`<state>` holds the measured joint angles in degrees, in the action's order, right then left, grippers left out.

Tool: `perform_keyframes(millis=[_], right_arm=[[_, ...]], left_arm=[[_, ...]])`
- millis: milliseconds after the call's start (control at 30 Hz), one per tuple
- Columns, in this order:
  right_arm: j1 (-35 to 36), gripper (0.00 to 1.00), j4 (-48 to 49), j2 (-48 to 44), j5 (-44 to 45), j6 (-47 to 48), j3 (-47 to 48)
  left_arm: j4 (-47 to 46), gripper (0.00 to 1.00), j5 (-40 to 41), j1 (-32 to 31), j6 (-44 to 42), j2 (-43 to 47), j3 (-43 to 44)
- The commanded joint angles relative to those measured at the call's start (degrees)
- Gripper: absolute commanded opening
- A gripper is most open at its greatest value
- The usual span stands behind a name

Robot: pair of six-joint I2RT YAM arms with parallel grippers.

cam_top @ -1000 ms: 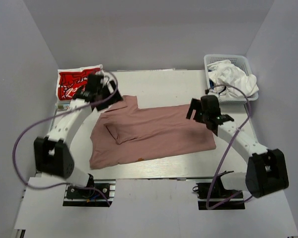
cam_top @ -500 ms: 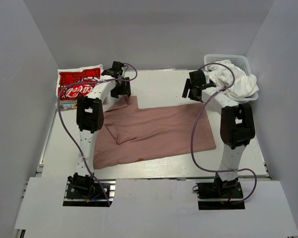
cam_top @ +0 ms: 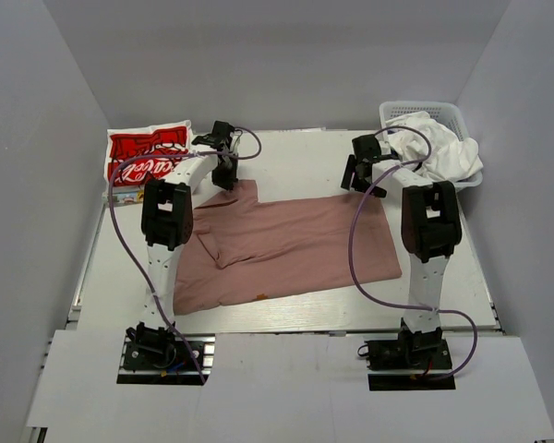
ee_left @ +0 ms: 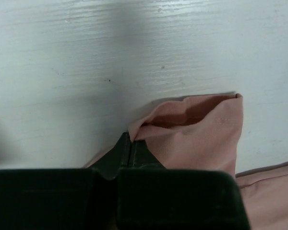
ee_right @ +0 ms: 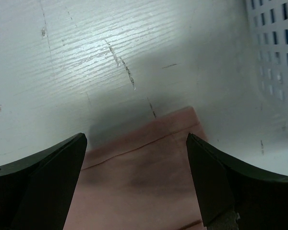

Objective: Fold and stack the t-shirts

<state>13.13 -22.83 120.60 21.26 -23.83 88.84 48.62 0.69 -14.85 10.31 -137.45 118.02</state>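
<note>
A dusty pink t-shirt (cam_top: pixel 286 245) lies spread across the table. My left gripper (cam_top: pixel 227 173) sits at its far left corner. In the left wrist view the left gripper (ee_left: pixel 130 144) is shut, pinching a raised fold of the pink t-shirt (ee_left: pixel 201 139). My right gripper (cam_top: pixel 361 181) hovers at the far right corner. It stands open in the right wrist view, where the right gripper (ee_right: pixel 135 143) straddles the hem corner of the pink t-shirt (ee_right: pixel 144 177) without touching it. A folded red t-shirt (cam_top: pixel 146 157) with white lettering lies at the far left. A white t-shirt (cam_top: pixel 440 152) is bunched in the basket.
A white mesh basket (cam_top: pixel 402 111) stands at the far right corner, and the basket wall (ee_right: pixel 273 48) is close to my right gripper. Grey walls enclose the table on three sides. Purple cables loop from both arms.
Both arms swung out to the shirt's far corners. The left gripper went from open to shut on the pink cloth. The right gripper stayed open.
</note>
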Motion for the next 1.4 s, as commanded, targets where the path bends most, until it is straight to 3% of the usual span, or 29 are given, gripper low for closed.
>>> perform_keyframes(millis=[0, 67, 133, 200, 233, 300, 333, 400, 433, 567, 700, 767, 900, 1000, 1033, 1100, 1233, 1367], right_arm=[[-0.29, 0.90, -0.81, 2.35, -1.12, -1.21, 3.35], [-0.38, 0.90, -1.16, 2.98, -1.39, -1.83, 4.14], [-0.21, 0.84, -1.87, 4.11, -1.48, -2.53, 4.68], [-0.12, 0.67, -1.78, 3.95, -2.01, -2.53, 4.42], [-0.20, 0.49, -1.61, 3.95, -2.18, -2.62, 3.89], [-0.12, 0.35, -1.43, 3.42, -2.27, -2.88, 3.45], [-0.20, 0.22, -1.25, 3.07, -2.18, -2.97, 2.93], [-0.12, 0.13, -0.99, 2.10, -2.36, -2.97, 1.96], [0.06, 0.00, -0.64, 0.79, -2.36, -2.80, 1.78], [0.15, 0.00, 0.94, -2.81, -1.74, -1.39, -1.02], [0.23, 0.00, 5.93, -9.39, -3.05, -0.34, -6.29], [0.23, 0.00, 8.31, -12.57, -4.03, 0.72, -10.78], [0.32, 0.00, 11.31, -19.14, -4.03, 1.68, -18.14], [0.32, 0.00, 14.21, -22.41, -4.64, 1.43, -22.46], [0.15, 0.00, 14.74, -22.94, -4.47, 1.07, -23.09], [0.06, 0.00, 15.36, -24.61, -4.47, 0.81, -25.37], [-0.03, 0.00, 18.52, -28.56, -2.37, -0.85, -31.52], [-0.03, 0.00, 22.20, -33.31, -2.44, -2.27, -38.99]], left_arm=[[0.77, 0.00, -2.87, -0.27, -6.85, 4.81, 0.02], [-0.19, 0.00, -4.81, 0.34, -11.77, 6.22, -1.38], [-0.19, 0.00, -6.31, 0.87, -14.68, 8.32, -3.04], [-0.80, 0.00, -8.33, 0.88, -19.68, 10.17, -4.89], [-0.81, 0.00, -9.12, 0.88, -21.10, 11.14, -6.38], [-0.28, 0.00, -9.65, 0.36, -24.70, 13.42, -7.88], [-0.28, 0.00, -10.26, -0.17, -25.42, 14.22, -9.63], [-1.07, 0.00, -12.81, -0.18, -25.42, 15.62, -11.31], [-1.59, 0.00, -13.34, -0.18, -25.42, 16.94, -12.71], [-2.83, 0.00, -13.34, 0.35, -24.90, 21.68, -16.84], [-6.42, 0.00, -15.79, -0.18, -22.44, 29.66, -26.22], [-8.71, 0.00, -18.79, -0.18, -18.32, 33.80, -30.89], [-12.84, 0.00, -17.04, -0.70, -9.27, 46.19, -45.54], [-18.99, 0.00, -24.04, -1.93, -2.93, 55.78, -53.73], [-19.00, 0.00, -28.42, -1.94, -2.05, 57.10, -54.81], [-16.56, 0.00, -28.46, -3.07, 1.64, 60.18, -57.62], [-14.26, 0.00, -21.45, -4.56, 10.24, 66.42, -68.25], [-7.69, 0.00, -20.13, -5.19, 14.82, 68.71, -73.87]])
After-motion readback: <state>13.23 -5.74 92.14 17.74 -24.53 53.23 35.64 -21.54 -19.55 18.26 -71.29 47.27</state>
